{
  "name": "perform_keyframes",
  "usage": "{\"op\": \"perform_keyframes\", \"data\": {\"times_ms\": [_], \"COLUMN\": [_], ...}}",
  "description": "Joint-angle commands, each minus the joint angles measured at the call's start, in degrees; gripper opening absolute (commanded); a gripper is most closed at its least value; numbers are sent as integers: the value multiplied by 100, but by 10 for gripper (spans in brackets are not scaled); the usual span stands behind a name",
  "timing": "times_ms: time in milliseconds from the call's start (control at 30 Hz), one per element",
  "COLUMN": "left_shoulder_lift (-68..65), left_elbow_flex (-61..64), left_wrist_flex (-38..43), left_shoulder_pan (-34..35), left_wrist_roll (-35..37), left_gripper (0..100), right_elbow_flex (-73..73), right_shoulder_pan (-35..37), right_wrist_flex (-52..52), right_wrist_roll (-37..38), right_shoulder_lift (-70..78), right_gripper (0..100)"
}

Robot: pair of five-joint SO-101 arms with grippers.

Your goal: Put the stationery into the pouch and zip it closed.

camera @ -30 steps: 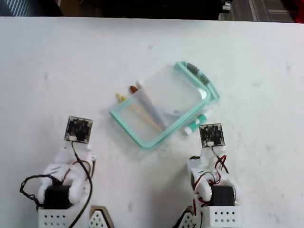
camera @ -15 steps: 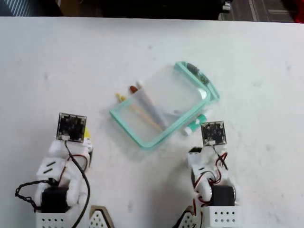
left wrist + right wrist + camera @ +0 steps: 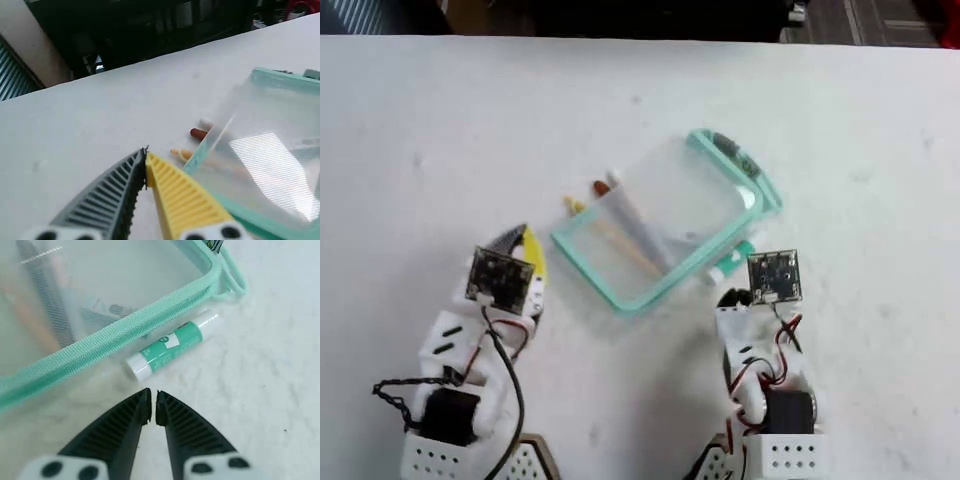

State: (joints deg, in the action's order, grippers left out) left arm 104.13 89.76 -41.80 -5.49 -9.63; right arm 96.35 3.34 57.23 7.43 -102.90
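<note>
A clear pouch (image 3: 655, 220) with a mint-green edge lies tilted mid-table, also seen as the pouch (image 3: 260, 160) and the pouch (image 3: 105, 295). Several pens (image 3: 620, 225) lie under or inside it; their tips stick out past its far-left edge, as pen tips (image 3: 192, 142). A green-and-white glue stick (image 3: 170, 342) rests on the table against the pouch's near-right edge, the same glue stick (image 3: 728, 262). My left gripper (image 3: 145, 157) is shut, just left of the pouch. My right gripper (image 3: 150, 402) is shut, just short of the glue stick.
The white table (image 3: 840, 130) has free room all around the pouch. Its far edge (image 3: 640, 38) meets a dark background. The pouch's loop handle (image 3: 235, 275) lies near the glue stick.
My left arm has swung forward and to the right, toward the pouch's left corner; its yellow and grey fingers now show. The right arm has hardly shifted.
</note>
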Motion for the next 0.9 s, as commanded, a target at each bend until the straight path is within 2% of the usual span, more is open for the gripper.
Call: {"op": "perform_keyframes", "data": {"times_ms": [0, 200, 300, 433, 567, 667, 867], "left_shoulder_lift": [40, 40, 31, 31, 22, -242, -2369], "left_elbow_flex": [-176, -176, -501, -747, -721, -774, -1486], "left_wrist_flex": [70, -290, -615, -862, -888, -835, -378], "left_shoulder_pan": [-400, -365, -470, -453, -453, -136, 251], "left_wrist_roll": [-70, -299, 35, 53, -105, -97, 97], "left_gripper": [24, 24, 24, 24, 24, 24, 24], "right_elbow_flex": [53, 53, 53, 53, 53, 53, 53], "right_shoulder_pan": [-207, -233, -233, -233, -198, -189, -198], "right_wrist_flex": [31, 40, 40, 48, 286, 470, 488], "right_wrist_roll": [62, 70, 70, 123, 1248, 1996, 2215], "right_shoulder_lift": [-31, -31, -31, -31, -31, -31, -31], "right_gripper": [22, 22, 22, 22, 22, 22, 22]}}
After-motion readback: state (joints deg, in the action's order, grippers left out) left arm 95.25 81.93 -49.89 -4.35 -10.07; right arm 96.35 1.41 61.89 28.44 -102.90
